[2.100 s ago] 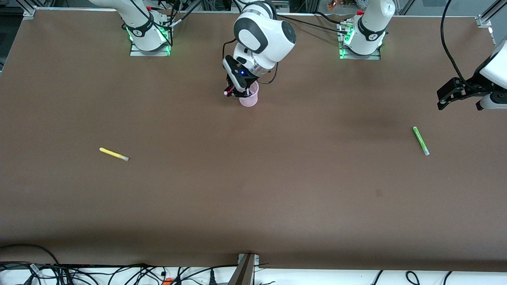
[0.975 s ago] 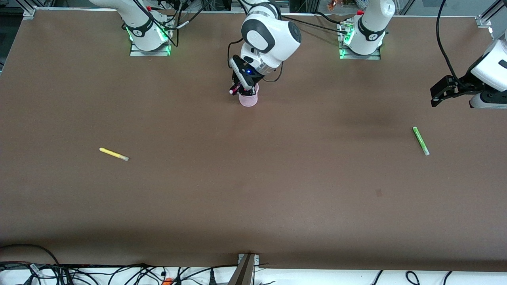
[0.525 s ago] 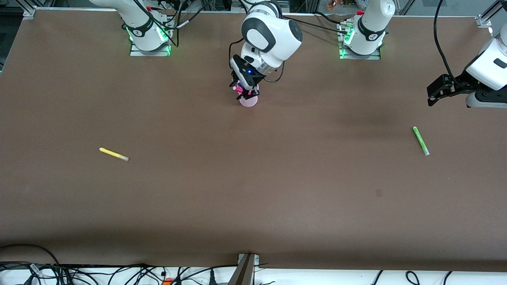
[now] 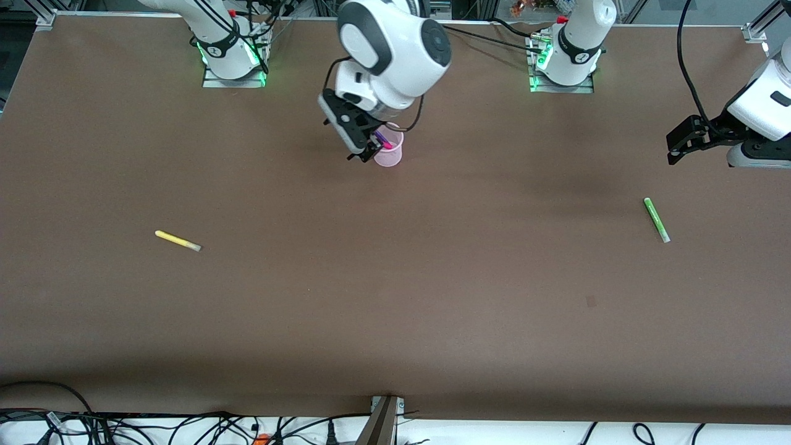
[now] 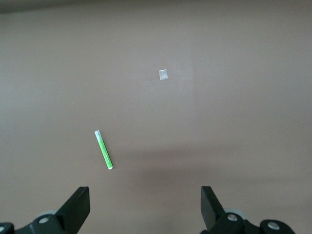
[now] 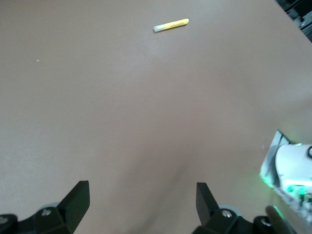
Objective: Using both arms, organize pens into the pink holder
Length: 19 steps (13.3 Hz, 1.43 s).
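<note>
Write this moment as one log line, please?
right claw: open, beside pink holder | magenta pen: in holder | left claw: open, over green pen | yellow pen: on table

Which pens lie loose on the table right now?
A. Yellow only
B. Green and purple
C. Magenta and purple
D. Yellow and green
D. The yellow pen lies toward the right arm's end of the table and the green pen toward the left arm's end, while magenta and purple tips show in the pink holder.
</note>
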### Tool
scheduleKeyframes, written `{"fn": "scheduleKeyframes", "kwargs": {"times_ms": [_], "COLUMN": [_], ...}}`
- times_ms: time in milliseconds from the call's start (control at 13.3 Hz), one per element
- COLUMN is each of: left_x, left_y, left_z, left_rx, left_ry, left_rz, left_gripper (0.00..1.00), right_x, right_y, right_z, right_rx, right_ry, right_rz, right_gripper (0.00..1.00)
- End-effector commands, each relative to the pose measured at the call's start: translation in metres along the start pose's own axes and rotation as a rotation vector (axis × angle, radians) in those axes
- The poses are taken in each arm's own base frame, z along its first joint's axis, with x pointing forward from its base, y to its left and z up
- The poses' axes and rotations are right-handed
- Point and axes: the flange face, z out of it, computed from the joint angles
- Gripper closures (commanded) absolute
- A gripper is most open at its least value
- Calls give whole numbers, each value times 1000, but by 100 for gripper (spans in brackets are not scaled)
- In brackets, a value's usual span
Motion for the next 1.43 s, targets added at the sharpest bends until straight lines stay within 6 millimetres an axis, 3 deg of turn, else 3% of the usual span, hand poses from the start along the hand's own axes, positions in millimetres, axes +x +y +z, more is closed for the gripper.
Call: {"fn": "scheduleKeyframes", "kwargs": {"times_ms": [0,225,450,600,750,975,1125,1350], "left_x": [3,4,4,4,3,4,4,3], "left_y": [2,2,8,10,11,13,13,12], "left_z": [-8,-7,-8,-8,-8,-8,-8,-9], "left_rx": [-16,-10,-11,-11,-11,-9,-9,-9], "left_ry": [3,2,4,3,1,3,3,1], "left_rz": [-8,-6,3,6,8,11,11,9], "left_gripper": [0,0,0,0,0,0,0,0], "right_x": [88,183,266,314,349,369,369,368], "right_y": [43,89,130,154,173,179,178,192], "right_z": [-20,-21,-1,19,38,62,78,95], "right_rx": [16,80,149,224,281,314,353,431], "right_ry": [-166,-269,-355,-400,-402,-384,-356,-303], "right_rz": [-162,-350,-511,-615,-748,-873,-925,-910], "right_gripper": [3,3,3,3,3,3,3,2]}}
